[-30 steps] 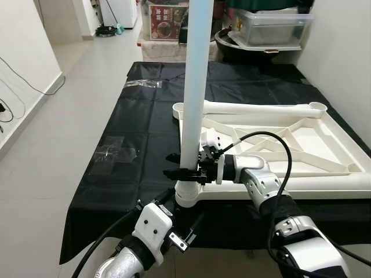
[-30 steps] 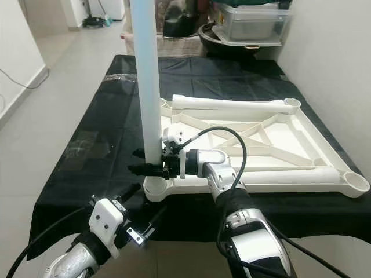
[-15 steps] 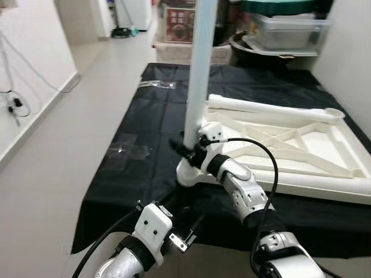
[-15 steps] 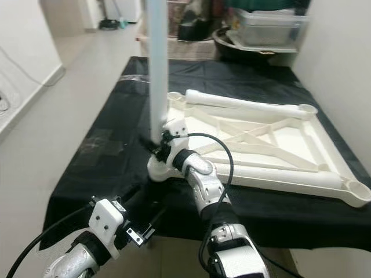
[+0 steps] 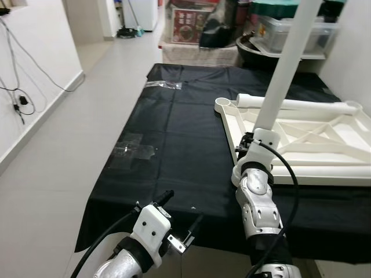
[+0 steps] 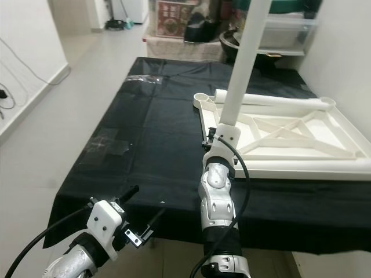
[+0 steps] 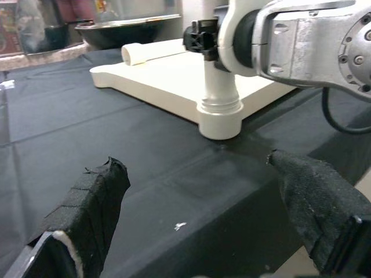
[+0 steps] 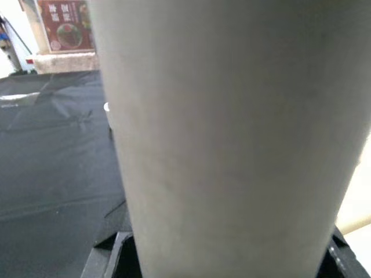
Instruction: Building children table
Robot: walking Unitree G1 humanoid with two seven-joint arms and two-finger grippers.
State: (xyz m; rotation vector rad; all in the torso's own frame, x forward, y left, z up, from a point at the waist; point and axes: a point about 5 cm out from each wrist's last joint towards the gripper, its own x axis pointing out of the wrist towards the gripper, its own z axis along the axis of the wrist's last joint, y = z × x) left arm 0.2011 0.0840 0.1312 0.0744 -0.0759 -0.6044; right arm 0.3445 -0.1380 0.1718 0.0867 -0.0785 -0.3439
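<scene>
The white table top [image 5: 324, 172] lies upside down on a black cloth [image 5: 174, 145]. One white leg [image 5: 284, 63] stands upright in the near corner socket [image 7: 220, 119]. My right gripper [image 5: 250, 141] is shut on the base of this leg, which looms large in the right wrist view [image 8: 232, 127]. A second white leg [image 5: 301, 105] lies along the far side of the table top. My left gripper [image 5: 184, 205] hovers open and empty over the cloth's near edge, a short way from the socket, with its fingers [image 7: 93, 202] spread wide.
Pale floor tiles [image 5: 58, 145] run along the left of the cloth. Boxes and plastic tubs [image 5: 191, 23] are stacked at the far end. A white wall with cables [image 5: 23, 63] is on the left, and another wall [image 6: 348, 63] stands close on the right.
The whole picture has shifted, so the camera moved left and the table now sits further right. My right arm now reaches straight ahead, still holding the leg. The left gripper is unchanged.
</scene>
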